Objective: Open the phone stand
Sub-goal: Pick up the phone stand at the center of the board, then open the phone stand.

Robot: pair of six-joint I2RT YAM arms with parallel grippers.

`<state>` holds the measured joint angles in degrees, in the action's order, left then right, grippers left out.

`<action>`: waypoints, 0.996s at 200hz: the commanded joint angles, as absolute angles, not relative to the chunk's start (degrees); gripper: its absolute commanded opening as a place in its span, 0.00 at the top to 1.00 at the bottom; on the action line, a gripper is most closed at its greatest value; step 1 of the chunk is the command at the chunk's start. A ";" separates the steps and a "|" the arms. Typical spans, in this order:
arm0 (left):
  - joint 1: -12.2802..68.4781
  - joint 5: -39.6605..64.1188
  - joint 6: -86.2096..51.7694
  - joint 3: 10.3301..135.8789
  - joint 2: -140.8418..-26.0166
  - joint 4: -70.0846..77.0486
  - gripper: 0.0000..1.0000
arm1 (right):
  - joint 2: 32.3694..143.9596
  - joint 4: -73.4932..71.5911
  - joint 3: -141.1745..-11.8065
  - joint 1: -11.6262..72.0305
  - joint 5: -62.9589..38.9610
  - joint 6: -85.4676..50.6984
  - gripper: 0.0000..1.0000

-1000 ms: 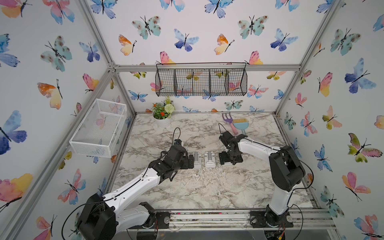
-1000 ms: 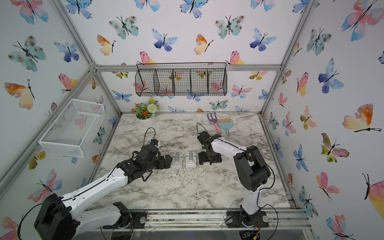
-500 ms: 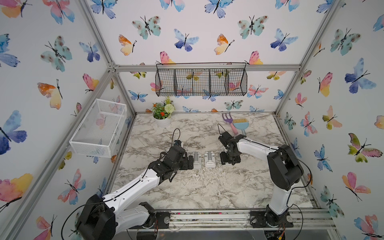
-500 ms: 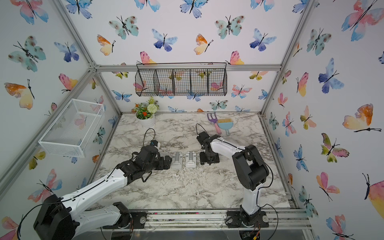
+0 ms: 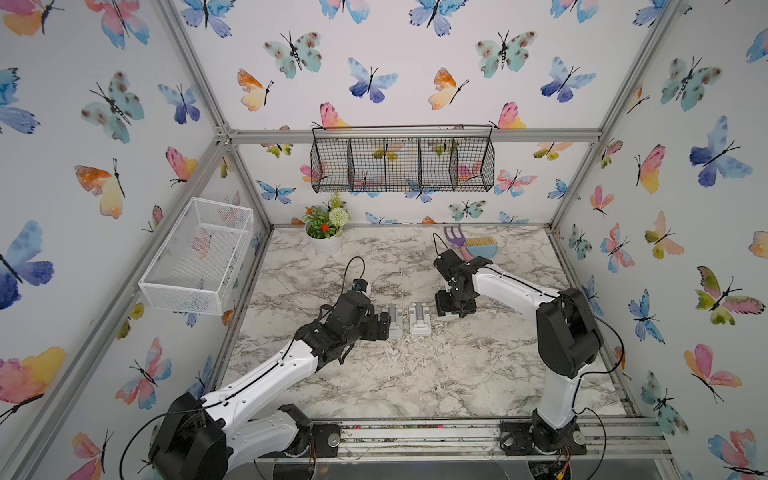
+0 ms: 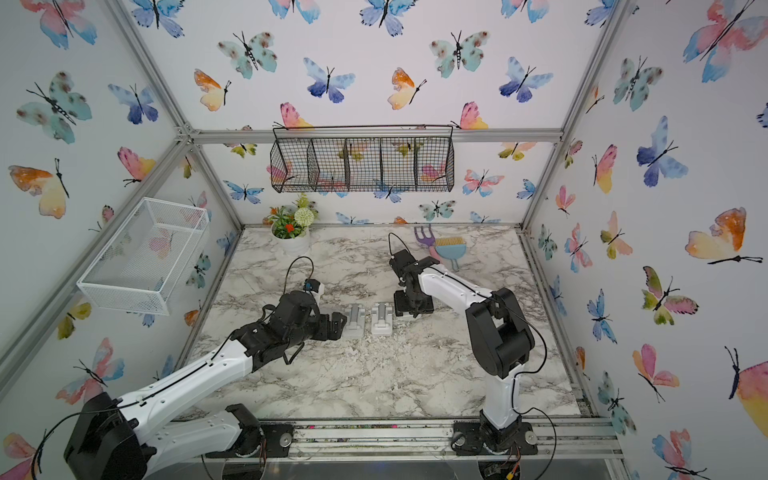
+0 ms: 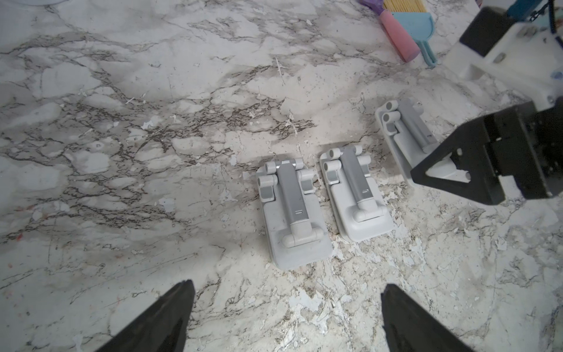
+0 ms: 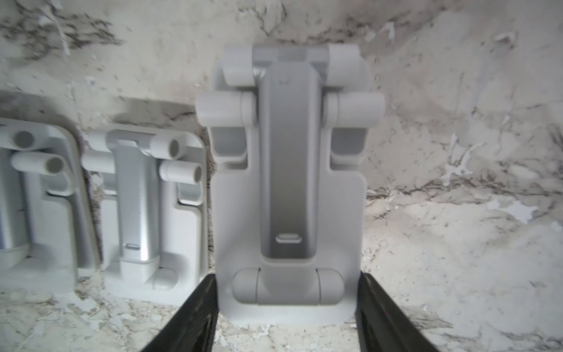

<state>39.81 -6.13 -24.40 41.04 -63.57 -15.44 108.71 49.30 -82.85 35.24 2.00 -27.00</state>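
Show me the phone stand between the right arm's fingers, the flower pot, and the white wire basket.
phone stand (image 8: 288, 170): right wrist view, on its grey centre arm.
flower pot (image 5: 326, 247): a top view, on its white side.
white wire basket (image 5: 180, 297): a top view, on its front mesh wall.

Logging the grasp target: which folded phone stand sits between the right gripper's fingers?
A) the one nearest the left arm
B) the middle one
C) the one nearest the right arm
C: in the right wrist view the right gripper clamps the base of the end stand, the middle stand beside it.
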 commanded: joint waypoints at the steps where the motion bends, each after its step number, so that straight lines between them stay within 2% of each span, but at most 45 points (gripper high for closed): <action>1: 40.10 -5.07 -20.96 41.37 -61.79 -10.57 0.02 | 110.62 52.46 -86.81 35.51 -1.05 -28.60 0.66; 114: 40.25 -2.43 -20.75 30.30 -56.80 17.44 0.02 | 117.91 52.66 -108.18 34.77 -20.02 -43.76 0.67; 157: 40.17 -4.42 -22.22 29.22 -58.12 22.65 0.02 | 116.25 43.84 -104.82 33.83 -30.70 -54.49 0.66; 199: 37.24 -2.94 -22.28 31.81 -62.09 24.56 0.02 | 113.24 32.53 -99.83 33.76 -35.63 -63.92 0.66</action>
